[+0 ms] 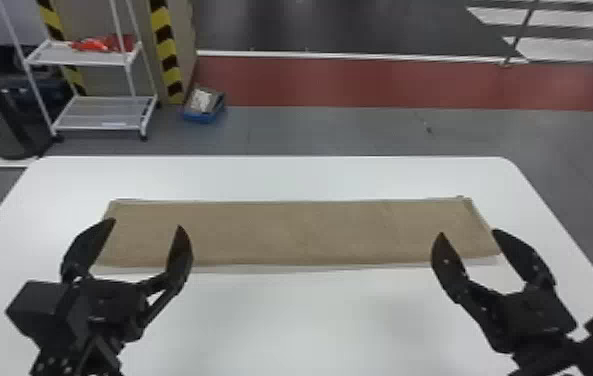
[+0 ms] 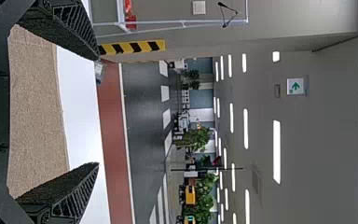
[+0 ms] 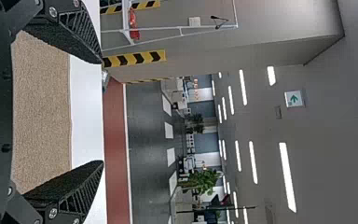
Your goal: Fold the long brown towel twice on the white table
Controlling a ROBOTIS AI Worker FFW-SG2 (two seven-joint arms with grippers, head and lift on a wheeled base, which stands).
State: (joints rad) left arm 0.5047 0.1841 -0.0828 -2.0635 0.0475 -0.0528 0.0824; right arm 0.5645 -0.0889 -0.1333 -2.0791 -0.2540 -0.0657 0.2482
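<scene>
Running parallel to the far edge of the tabletop (image 1: 280,320), the towel (image 1: 285,232) has spread, empty left jaws and right jaws near its respective ends.

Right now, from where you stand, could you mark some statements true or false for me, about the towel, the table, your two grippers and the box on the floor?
1. The towel lies stretched out lengthwise from side to side on the white table. True.
2. The left gripper is clamped shut on the towel. False: its two fingers stand wide apart.
3. The right gripper has its fingers spread open. True.
4. The towel hangs over the far edge of the table. False: a strip of bare white tabletop lies between the towel and that edge.
5. The blue box sits on the floor beyond the table. True.
</scene>
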